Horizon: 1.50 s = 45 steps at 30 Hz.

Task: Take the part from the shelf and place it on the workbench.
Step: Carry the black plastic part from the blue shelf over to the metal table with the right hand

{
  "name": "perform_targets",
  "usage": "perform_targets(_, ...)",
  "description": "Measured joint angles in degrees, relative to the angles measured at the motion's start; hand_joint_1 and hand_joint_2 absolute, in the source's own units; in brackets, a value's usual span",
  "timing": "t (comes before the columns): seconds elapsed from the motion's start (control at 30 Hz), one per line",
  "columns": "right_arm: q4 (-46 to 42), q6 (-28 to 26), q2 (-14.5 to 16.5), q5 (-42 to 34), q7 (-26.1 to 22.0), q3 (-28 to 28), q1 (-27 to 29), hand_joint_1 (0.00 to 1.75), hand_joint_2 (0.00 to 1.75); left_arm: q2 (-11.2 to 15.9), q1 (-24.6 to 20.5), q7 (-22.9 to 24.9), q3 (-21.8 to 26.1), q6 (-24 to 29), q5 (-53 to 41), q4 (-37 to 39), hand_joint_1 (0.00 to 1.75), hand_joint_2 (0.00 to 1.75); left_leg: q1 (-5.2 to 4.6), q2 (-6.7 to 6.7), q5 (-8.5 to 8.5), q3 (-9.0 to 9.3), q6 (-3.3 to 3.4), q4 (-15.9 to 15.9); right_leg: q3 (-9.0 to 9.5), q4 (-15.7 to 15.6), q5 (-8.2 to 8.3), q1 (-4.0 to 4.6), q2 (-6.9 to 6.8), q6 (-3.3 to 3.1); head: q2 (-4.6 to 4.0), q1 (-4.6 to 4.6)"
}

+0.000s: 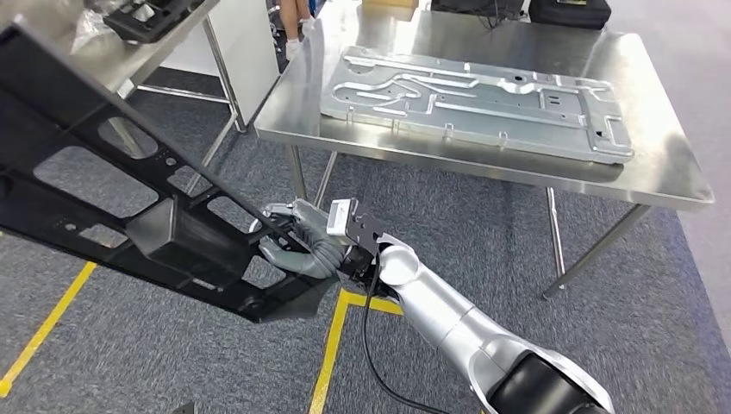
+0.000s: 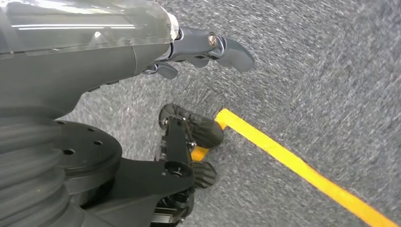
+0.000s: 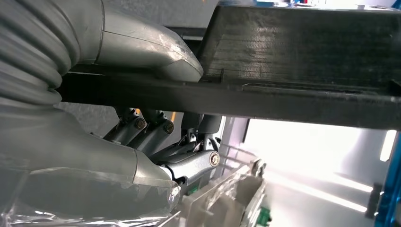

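Note:
The part is a long black plastic frame (image 1: 112, 190) with several cut-outs, held tilted above the floor at the left of the head view. My right hand (image 1: 303, 241) grips its lower right end, fingers wrapped around a bar. In the right wrist view that black bar (image 3: 283, 101) runs between the thumb (image 3: 142, 42) and the darker fingers (image 3: 156, 130). The steel workbench (image 1: 664, 164) stands ahead to the right, beyond the part. My left hand (image 2: 203, 47) hangs over the grey carpet and holds nothing, its fingers apart.
A large grey stamped metal plate (image 1: 474, 99) lies across the workbench. Another steel table (image 1: 172, 30) at the upper left carries a black part in plastic wrap. Yellow tape lines (image 1: 332, 345) mark the carpet. A person's legs (image 1: 295, 17) show beyond the workbench.

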Motion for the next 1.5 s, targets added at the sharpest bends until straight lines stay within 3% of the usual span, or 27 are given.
perform_targets(0.07, 0.2, 0.0, -0.1, 0.0, -0.2, 0.0, 0.0, 1.75, 1.75, -0.1, -0.1, 0.0, 0.0, 0.1, 0.0, 0.0, 0.0, 1.75, -0.09, 0.45, 0.05, 0.07, 0.62, -0.2, -0.3, 0.0, 0.15, -0.06, 0.74, 0.59, 0.01, 0.01)
perform_targets(0.13, 0.4, -0.1, -0.3, 0.0, -0.5, 0.0, -0.2, 1.75, 1.75, -0.1, -0.2, 0.0, 0.0, 0.1, 0.0, 0.0, 0.0, 1.75, 0.02, 1.24, 0.34, 0.15, 1.32, -0.5, -0.82, 0.9, -0.58, 0.01, -0.75, 1.19, 0.0, 0.02)
perform_targets(0.2, 0.7, -0.2, -0.5, 0.0, -0.6, 0.0, -0.5, 1.75, 1.75, -0.2, -0.2, 0.0, 0.0, 0.1, 0.0, 0.0, 0.0, 1.75, 0.1, 2.05, 0.46, 0.17, 1.89, -0.7, -3.26, 6.1, -3.47, -0.06, -3.79, 1.82, 0.0, 0.04)
perform_targets(0.27, 1.0, -0.4, -0.5, 0.0, -0.8, 0.0, -0.6, 1.75, 1.75, -0.2, 0.0, 0.1, 0.0, 0.1, 0.0, 0.0, 0.0, 1.75, 0.05, 2.82, 0.37, 0.13, 2.07, -0.7, -7.06, 13.8, -6.68, -0.38, -5.26, 2.34, 0.01, 0.04)
perform_targets(0.3, 1.2, -0.6, -0.6, 0.0, -0.8, 0.0, -0.6, 1.75, 1.75, -0.1, 0.0, 0.1, 0.0, 0.1, 0.0, 0.0, 0.0, 1.75, 0.04, 3.15, 0.33, 0.14, 2.07, -0.7, -8.24, 16.0, -7.13, -0.52, -5.44, 2.47, 0.01, 0.04)
perform_targets(0.33, 1.4, -0.7, -0.7, 0.0, -0.8, 0.0, -0.6, 1.75, 1.75, -0.1, 0.0, 0.1, 0.0, 0.1, 0.0, 0.0, 0.0, 1.75, 0.03, 3.42, 0.28, 0.16, 2.04, -0.7, -8.34, 16.1, -6.45, -0.6, -5.52, 2.5, 0.01, 0.04)
perform_targets(0.37, 1.6, -0.7, -0.7, 0.0, -0.8, 0.0, -0.6, 1.75, 1.75, -0.1, 0.0, 0.1, 0.0, 0.1, 0.0, 0.0, 0.0, 1.75, 0.03, 3.6, 0.23, 0.22, 1.97, -0.7, -7.18, 13.7, -4.76, -0.62, -5.59, 2.37, 0.01, 0.04)
perform_targets(0.43, 1.9, -0.6, -0.7, -0.1, -0.8, 0.0, -0.8, 1.75, 1.75, -0.2, -0.1, 0.1, 0.0, 0.1, 0.0, 0.0, 0.0, 1.75, -0.09, 3.88, 0.08, 0.39, 1.73, -0.7, -2.98, 5.4, -1.06, -0.28, -6.08, 1.66, 0.01, 0.04)
perform_targets(0.5, 2.1, -0.4, -0.7, -0.2, -0.9, 0.0, -1.2, 1.75, 1.75, -0.4, -0.2, 0.2, -0.1, 0.1, -0.1, 0.0, 0.0, 1.75, -0.27, 4.05, -0.05, 0.45, 1.29, -0.7, -0.45, 0.2, 0.24, 0.2, -6.61, 0.92, 0.01, 0.04)
perform_targets(0.6, 2.4, -0.6, -0.8, -0.2, -0.9, 0.0, -1.4, 1.75, 1.75, -0.5, -0.4, 0.3, -0.1, 0.2, 0.0, 0.0, 0.0, 1.75, -0.29, 4.4, -0.19, 0.78, 0.39, -1.1, 0.0, -0.8, 0.18, 0.21, -6.43, 0.25, 0.01, 0.04)
perform_targets(0.67, 2.5, -0.8, -0.9, -0.2, -0.9, 0.0, -1.6, 1.75, 1.75, -0.5, -0.5, 0.4, -0.1, 0.2, 0.0, 0.0, 0.0, 1.75, -0.31, 4.06, -1.54, 0.31, -0.03, 0.5, 0.78, -1.9, 0.53, -0.15, -6.16, -0.35, 0.01, 0.04)
perform_targets(0.77, 2.6, -0.9, -0.8, -0.2, -0.9, 0.0, -1.7, 1.75, 1.75, -0.6, -0.4, 0.4, -0.1, 0.3, 0.0, 0.0, 0.0, 1.75, -0.21, 3.03, -6.15, -4.48, -0.4, 10.5, 1.25, -2.2, 0.52, -0.11, -5.74, -0.99, 0.01, 0.02)
perform_targets(0.8, 2.7, -0.9, -0.8, -0.2, -0.9, 0.1, -1.6, 1.75, 1.75, -0.5, -0.3, 0.4, -0.1, 0.3, 0.0, 0.0, 0.0, 1.75, -0.2, 2.92, -6.88, -6.12, -0.54, 13.4, 1.24, -2.0, 0.4, -0.03, -5.52, -1.07, 0.01, 0.02)
perform_targets(0.83, 2.8, -0.9, -0.8, -0.1, -0.9, 0.1, -1.5, 1.75, 1.75, -0.5, -0.3, 0.4, -0.1, 0.3, 0.0, 0.0, 0.0, 1.75, -0.19, 2.89, -6.52, -6.92, -0.65, 14.5, 1.23, -1.8, 0.25, 0.02, -5.27, -1.09, 0.01, 0.02)
perform_targets(0.87, 2.8, -0.9, -0.8, -0.1, -0.9, 0.1, -1.4, 1.75, 1.75, -0.5, -0.2, 0.4, -0.1, 0.3, 0.0, 0.0, 0.0, 1.75, -0.17, 2.89, -5.05, -6.65, -0.7, 13.2, 1.23, -1.6, 0.06, 0.04, -5.01, -1.03, 0.01, 0.02)
perform_targets(0.93, 2.8, -1.0, -0.8, 0.0, -0.9, 0.1, -1.4, 1.75, 1.75, -0.5, -0.3, 0.4, -0.1, 0.3, 0.0, 0.0, 0.0, 1.75, -0.1, 2.85, -0.92, -3.77, -0.64, 6.2, 1.19, -0.8, -0.53, -0.02, -4.6, -0.71, 0.01, 0.02)
perform_targets(1.0, 2.9, -1.0, -0.8, 0.1, -0.9, 0.1, -1.5, 1.75, 1.75, -0.5, -0.4, 0.4, -0.1, 0.3, 0.0, 0.0, 0.0, 1.75, -0.16, 2.69, 0.88, -1.51, -0.27, 1.1, 0.84, 0.1, -1.07, 0.12, -4.37, -0.16, 0.01, 0.03)
perform_targets(1.1, 2.9, -1.2, -0.9, 0.7, -1.1, 0.3, -1.7, 1.75, 1.75, -0.6, -0.6, 0.4, -0.1, 0.3, 0.0, 0.0, 0.0, 1.75, -0.3, 2.55, 0.83, -1.3, 0.67, 0.3, 0.47, 0.4, -1.24, 0.27, -4.27, 0.6, 0.01, 0.03)
perform_targets(1.17, 2.9, -1.2, -0.9, 1.1, -1.5, 0.4, -1.8, 1.75, 1.75, -0.6, -0.7, 0.6, -0.1, 0.4, 0.0, 0.0, 0.0, 1.75, -0.15, 2.6, 1.05, -1.18, 1.29, -0.1, -0.1, 1.8, -2.31, 0.19, -4.58, 1.19, 0.01, 0.04)
perform_targets(1.27, 3.3, -1.1, -0.9, 1.6, -2.3, 0.6, -2.2, 1.75, 1.75, -0.6, -0.8, 0.8, -0.1, 0.5, 0.4, 0.0, 0.0, 1.75, -0.04, 2.74, 1.15, -1.11, 1.8, -0.3, -4.56, 11.2, -7.06, -0.22, -5.19, 2.04, 0.0, 0.04)
perform_targets(1.3, 3.6, -1.1, -0.9, 1.7, -2.5, 0.7, -2.3, 1.75, 1.75, -0.5, -0.7, 0.8, -0.1, 0.5, 0.5, 0.0, 0.0, 1.75, -0.04, 2.78, 1.13, -1.11, 1.82, -0.3, -6.24, 14.5, -8.17, -0.36, -5.3, 2.2, 0.0, 0.04)
perform_targets(1.33, 3.9, -1.1, -0.9, 1.8, -2.6, 0.9, -2.3, 1.75, 1.75, -0.5, -0.7, 0.8, 0.0, 0.5, 0.6, 0.0, 0.0, 1.75, -0.04, 2.8, 1.1, -1.1, 1.82, -0.3, -7.2, 16.2, -8.28, -0.46, -5.38, 2.26, 0.01, 0.04)
perform_targets(1.37, 4.1, -1.1, -0.9, 1.9, -2.6, 1.1, -2.4, 1.75, 1.75, -0.5, -0.6, 0.8, 0.0, 0.5, 0.7, 0.0, 0.0, 1.75, -0.04, 2.81, 1.08, -1.06, 1.78, -0.3, -7.05, 15.6, -7.24, -0.53, -5.45, 2.22, 0.01, 0.04)
perform_targets(1.4, 4.4, -1.1, -0.8, 2.0, -2.7, 1.2, -2.5, 1.75, 1.75, -0.5, -0.6, 0.8, 0.0, 0.5, 0.8, 0.0, 0.0, 1.75, -0.04, 2.81, 1.03, -0.98, 1.72, -0.3, -5.82, 12.8, -5.33, -0.58, -5.54, 2.07, 0.01, 0.04)
perform_targets(1.47, 4.8, -1.1, -0.6, 2.0, -3.0, 1.4, -3.0, 1.75, 1.75, -0.5, -0.5, 0.7, 0.0, 0.5, 1.0, 0.0, 0.0, 1.75, -0.13, 2.82, 0.9, -0.85, 1.44, -0.3, -2.04, 4.7, -1.67, -0.36, -5.95, 1.48, 0.01, 0.04)
perform_targets(1.5, 5.0, -1.2, -0.4, 2.0, -3.2, 1.5, -3.3, 1.75, 1.75, -0.5, -0.5, 0.7, 0.0, 0.5, 1.1, 0.0, 0.0, 1.75, -0.18, 2.84, 0.87, -0.85, 1.19, -0.3, -0.74, 1.9, -0.79, -0.14, -6.14, 1.19, 0.01, 0.04)
